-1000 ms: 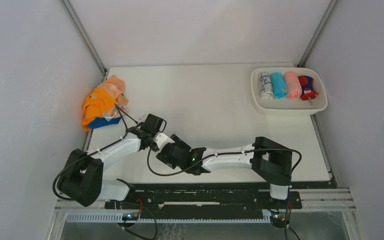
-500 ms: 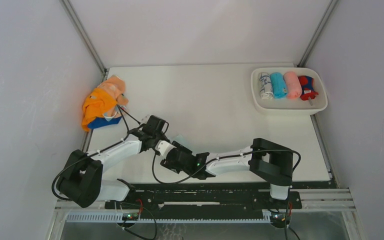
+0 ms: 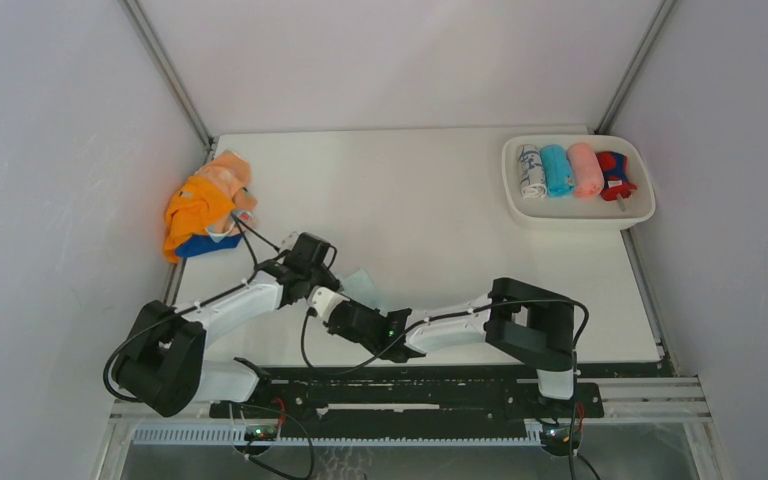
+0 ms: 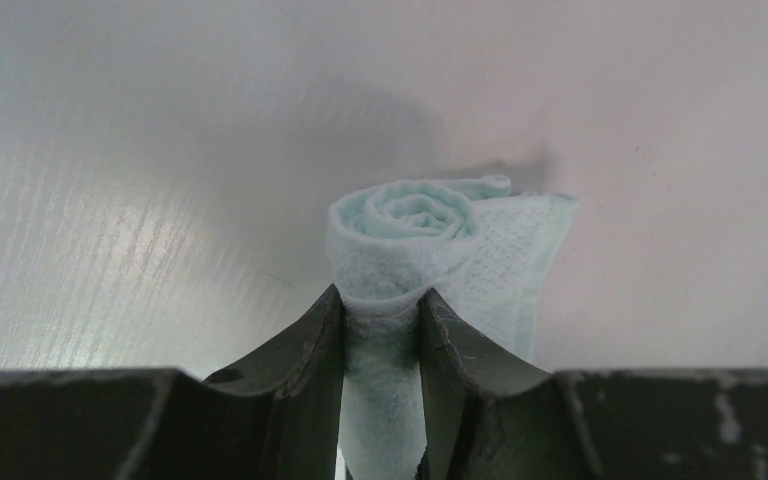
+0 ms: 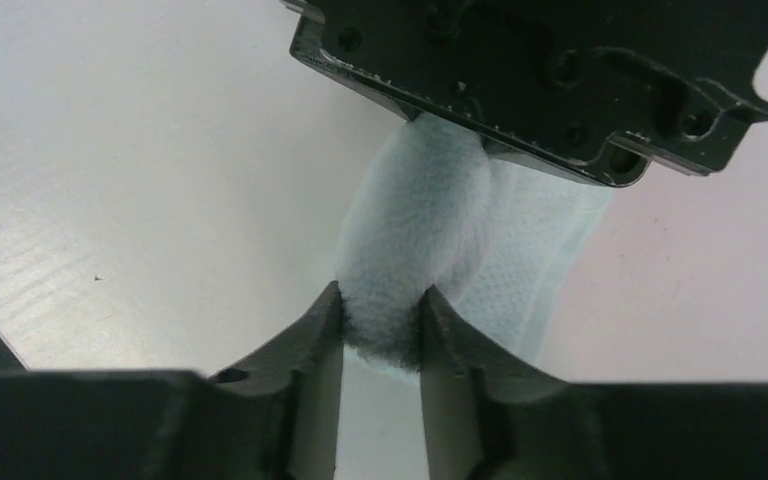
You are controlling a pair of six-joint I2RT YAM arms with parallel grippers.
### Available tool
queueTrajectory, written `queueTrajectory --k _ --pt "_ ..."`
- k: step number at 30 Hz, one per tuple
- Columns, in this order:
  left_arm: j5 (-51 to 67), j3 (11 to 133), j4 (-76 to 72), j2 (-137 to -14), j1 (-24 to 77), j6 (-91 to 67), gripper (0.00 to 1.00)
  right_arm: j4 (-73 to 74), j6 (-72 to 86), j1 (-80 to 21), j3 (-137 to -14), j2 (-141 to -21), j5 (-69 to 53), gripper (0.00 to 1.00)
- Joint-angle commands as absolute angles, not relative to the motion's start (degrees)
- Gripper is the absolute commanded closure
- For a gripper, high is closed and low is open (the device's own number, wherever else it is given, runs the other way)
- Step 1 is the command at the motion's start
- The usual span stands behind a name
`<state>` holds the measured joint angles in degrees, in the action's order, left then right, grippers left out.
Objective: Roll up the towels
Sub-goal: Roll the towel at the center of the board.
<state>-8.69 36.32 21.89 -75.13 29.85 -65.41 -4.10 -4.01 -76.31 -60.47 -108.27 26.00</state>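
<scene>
- Against the top view a second earlier, the right gripper (image 3: 332, 308) had come down a little and still sat close against the left gripper (image 3: 312, 283); its elbow had shifted slightly left.
- A corner of the mint towel (image 3: 361, 285) showed beyond the two grippers on the table (image 3: 440, 230) — hidden under the arms in the earlier frame.
- The left arm held much the same position as before.
- The pile of towels (image 3: 200, 208) at the left edge and the four rolled towels (image 3: 570, 171) in the tray (image 3: 520, 212) lay unchanged.
- Left wrist view only: the mint towel's end showed a tight spiral with one loose flap at the right, and the left gripper's fingers (image 4: 320, 340) were clenched on the roll just below that spiral.
- Right wrist view only: the right gripper's fingers (image 5: 325, 330) pinched the same roll from its side — cloth bulging between them — with the left gripper's black body directly above, touching the cloth.
- The top view showed neither grip; both were hidden by the gripper bodies.
</scene>
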Motion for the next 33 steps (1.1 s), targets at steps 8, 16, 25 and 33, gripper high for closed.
queueTrajectory --k 8,16,25,33 --pt "-6.98 29.37 18.89 -69.48 28.16 -71.07 0.6 -4.75 8.61 -69.29 -51.24 -99.8 10.36 1.0" --pt "-6.93 23.1 14.02 -61.54 28.13 -77.9 0.53 -15.64 15.74 -57.5 -41.53 -97.66 -12.1 1.0" --pt "-6.12 20.43 10.1 -55.39 28.13 -77.51 0.24 -26.34 25.85 -47.2 -38.7 -105.03 -31.28 1.0" --pt "-2.09 17.72 1.32 -56.59 28.2 -77.32 0.21 -32.98 33.71 -39.95 -37.55 -111.69 -40.99 1.0"
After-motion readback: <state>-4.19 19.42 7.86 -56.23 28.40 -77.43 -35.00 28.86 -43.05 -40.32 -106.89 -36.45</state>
